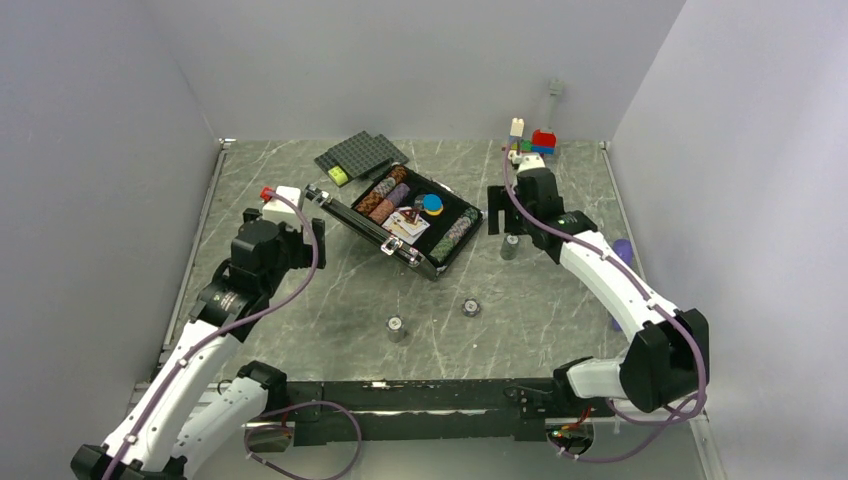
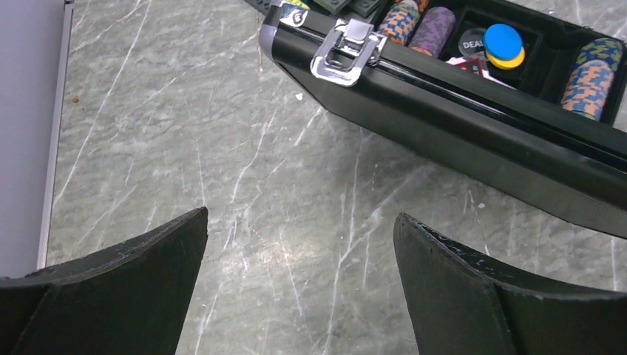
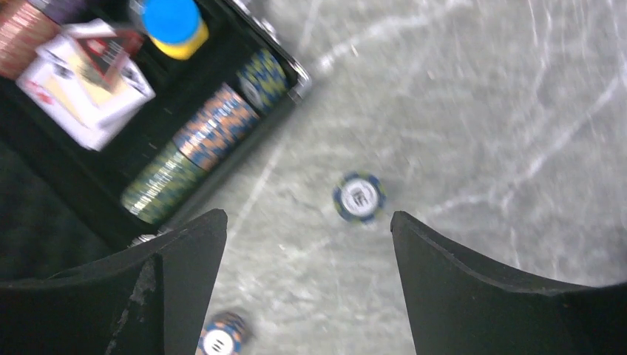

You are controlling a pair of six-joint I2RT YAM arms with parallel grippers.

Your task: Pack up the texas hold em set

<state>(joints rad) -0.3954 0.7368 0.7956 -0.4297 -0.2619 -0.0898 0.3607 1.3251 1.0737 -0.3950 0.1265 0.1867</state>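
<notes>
Case (image 1: pixel 402 216) sits open and skewed on the surface (image 1: pixel 300 330), toward the back. Inside I see chip rows (image 3: pixel 207 140) along both sides, cards (image 3: pixel 85 81) in the middle, and the blue disc (image 3: pixel 171 18) on a yellow one beside them. 3 loose chip stacks (image 1: pixel 471 307) stand outside on the surface: 1 just off the case's right end, 2 nearer my bases, well apart. Left jaws are spread wide and hold nothing, over bare surface just beside the case's long wall, near a silver latch (image 2: pixel 346 50). Right jaws are apart and empty too, above the stack by the case's right end; my right wrist view is blurred, but that stack shows between them. Baseplates (image 1: pixel 362 155) lie behind the case, touching or just beside, I can't tell which. Toy car (image 1: pixel 530 145) sits back right.
</notes>
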